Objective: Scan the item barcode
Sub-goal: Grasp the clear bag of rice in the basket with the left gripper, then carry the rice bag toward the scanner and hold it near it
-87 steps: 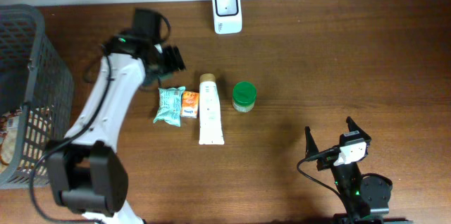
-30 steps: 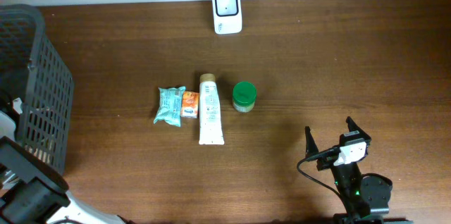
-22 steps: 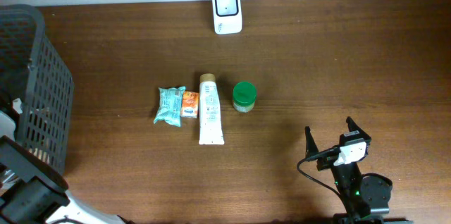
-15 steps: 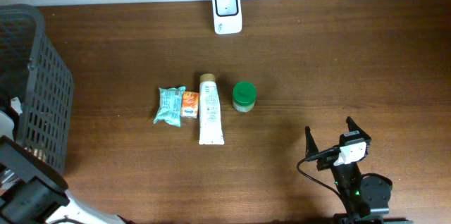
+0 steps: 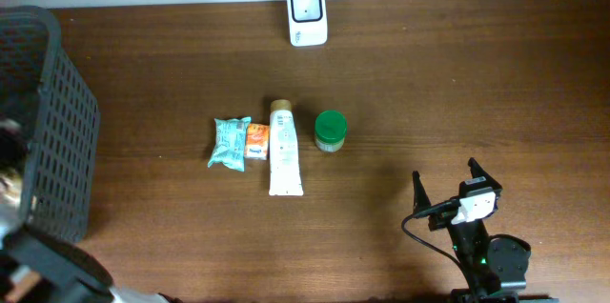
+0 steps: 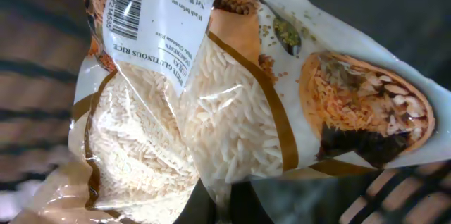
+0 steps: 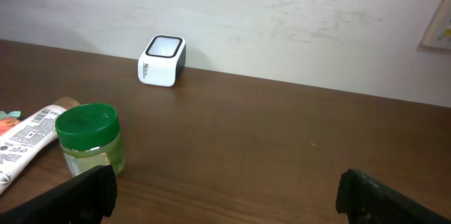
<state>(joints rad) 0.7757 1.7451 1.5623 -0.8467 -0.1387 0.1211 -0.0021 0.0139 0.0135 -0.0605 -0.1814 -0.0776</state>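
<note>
A clear bag of rice [image 6: 211, 97] with brown trim fills the left wrist view, its white barcode label [image 6: 130, 2] at the top left. My left gripper [image 6: 222, 206] is shut on the bag's lower edge, a fold of plastic pinched between the dark jaws. In the overhead view that gripper is hidden inside the grey basket [image 5: 57, 122] at the far left. The white scanner [image 5: 307, 2] stands at the table's back edge. My right gripper [image 5: 446, 193] rests open at the front right, nothing between its fingers.
A teal packet [image 5: 229, 141], a small orange packet [image 5: 256, 140], a white tube [image 5: 283, 148] and a green-lidded jar [image 5: 331, 131] lie in a row mid-table. The right wrist view shows the jar [image 7: 90, 138] and the scanner [image 7: 162, 60] ahead.
The left arm left the table's back left and went across to the basket. Its gripper has closed on the rice bag. The right arm has not moved.
</note>
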